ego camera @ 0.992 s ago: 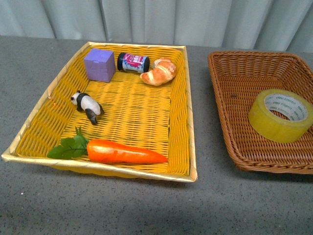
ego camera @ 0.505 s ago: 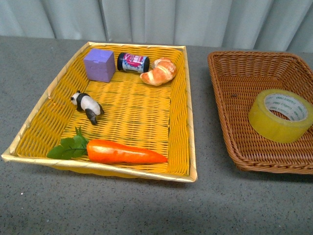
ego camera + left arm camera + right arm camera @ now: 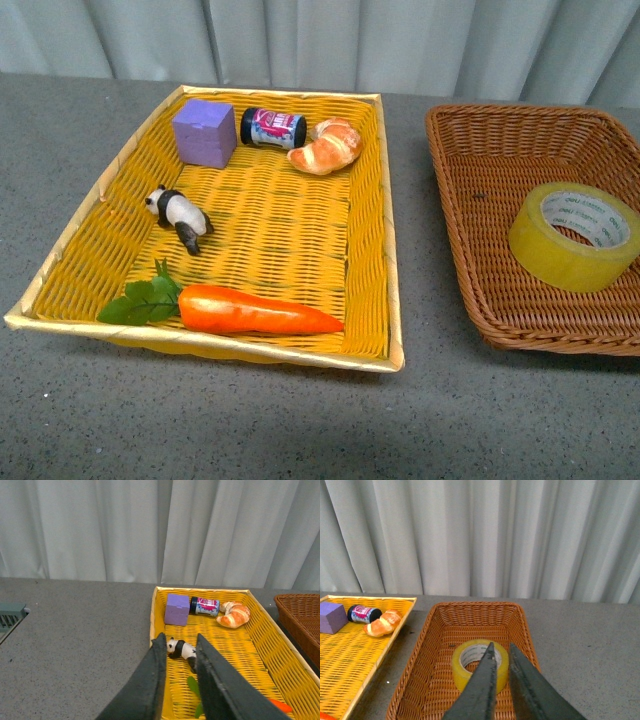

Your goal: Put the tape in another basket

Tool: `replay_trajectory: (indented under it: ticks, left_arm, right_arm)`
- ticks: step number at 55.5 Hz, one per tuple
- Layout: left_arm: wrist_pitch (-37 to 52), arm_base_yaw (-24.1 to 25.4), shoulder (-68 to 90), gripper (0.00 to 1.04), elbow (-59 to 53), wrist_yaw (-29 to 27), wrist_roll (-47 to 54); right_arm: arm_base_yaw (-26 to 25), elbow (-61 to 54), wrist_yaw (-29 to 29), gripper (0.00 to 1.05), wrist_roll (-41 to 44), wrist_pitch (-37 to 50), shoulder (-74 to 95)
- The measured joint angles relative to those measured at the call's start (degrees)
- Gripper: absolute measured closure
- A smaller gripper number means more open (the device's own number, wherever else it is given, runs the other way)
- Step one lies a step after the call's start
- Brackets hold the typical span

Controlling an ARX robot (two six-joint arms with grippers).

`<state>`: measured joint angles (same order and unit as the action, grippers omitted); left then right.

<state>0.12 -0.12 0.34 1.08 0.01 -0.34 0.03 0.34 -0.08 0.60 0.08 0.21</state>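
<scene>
Front view: the tape (image 3: 574, 236) lies flat in the brown basket (image 3: 470, 240) on the right, clear of its right wall. The yellow basket (image 3: 385, 250) on the left holds a purple block (image 3: 204, 132), a jar (image 3: 272, 128), a croissant (image 3: 326, 146), a panda (image 3: 178, 217) and a carrot (image 3: 255, 311). Neither arm appears here. Wrist views: the right gripper (image 3: 499, 655) is held level short of the brown basket, jaws nearly closed on nothing; the left gripper (image 3: 180, 647) is held level short of the yellow basket, jaws slightly parted and empty. If the roll is to be picked up, the right jaws should open wider, descend over one wall of the roll with one finger through the core, then close.
</scene>
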Motion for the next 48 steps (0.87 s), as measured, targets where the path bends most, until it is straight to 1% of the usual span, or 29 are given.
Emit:
replay_trajectory:
  ticks: [2, 5, 6, 14, 15, 17, 18, 22, 23, 24, 26, 30, 48]
  left_arm:
    - [0.0, 0.0, 0.0, 0.74, 0.0, 0.0, 0.0]
    - [-0.02, 0.0, 0.0, 0.64, 0.0, 0.0, 0.0]
    - [-0.02, 0.0, -0.02, 0.62, 0.0, 0.0, 0.0]
    - [-0.04, 0.0, -0.02, 0.33, 0.0, 0.0, 0.02]
    - [-0.07, 0.0, -0.02, 0.3, 0.0, 0.0, 0.02]
    - [-0.07, 0.0, -0.02, 0.22, 0.0, 0.0, 0.02]
    - [-0.07, 0.0, -0.02, 0.21, 0.0, 0.0, 0.02]
    - [-0.07, 0.0, -0.02, 0.07, 0.0, 0.0, 0.04]
    - [-0.09, 0.0, -0.02, 0.05, 0.0, 0.0, 0.07]
    - [-0.09, 0.0, -0.02, 0.05, 0.0, 0.0, 0.09]
    - [-0.09, 0.0, -0.02, 0.07, 0.0, 0.0, 0.07]
    - [-0.09, 0.0, -0.02, 0.06, 0.0, 0.0, 0.09]
    - [-0.09, 0.0, -0.02, 0.06, 0.0, 0.0, 0.07]
  right_arm:
    - [0.0, 0.0, 0.0, 0.86, 0.0, 0.0, 0.0]
    - [0.0, 0.0, 0.02, 0.75, 0.0, 0.0, 0.0]
    - [0.0, 0.0, 0.02, 0.72, 0.0, 0.0, 0.0]
    - [0.0, 0.0, 0.02, 0.43, 0.0, 0.0, 0.0]
    - [0.0, 0.0, 0.02, 0.42, 0.0, 0.0, 0.0]
    - [0.0, 0.0, 0.02, 0.34, 0.0, 0.0, 0.0]
    - [0.0, 0.0, 0.0, 0.31, 0.0, 0.0, 0.0]
    - [0.0, 0.0, 0.02, 0.17, 0.0, 0.0, 0.0]
    - [0.0, 0.0, 0.02, 0.13, 0.0, 0.0, 0.0]
    - [0.0, 0.0, 0.0, 0.1, 0.0, 0.0, 0.0]
    - [0.0, 0.0, 0.02, 0.07, -0.04, 0.0, 0.0]
    - [0.0, 0.0, 0.02, 0.1, -0.04, 0.0, 0.0]
    - [0.0, 0.0, 0.02, 0.09, -0.04, 0.0, 0.0]
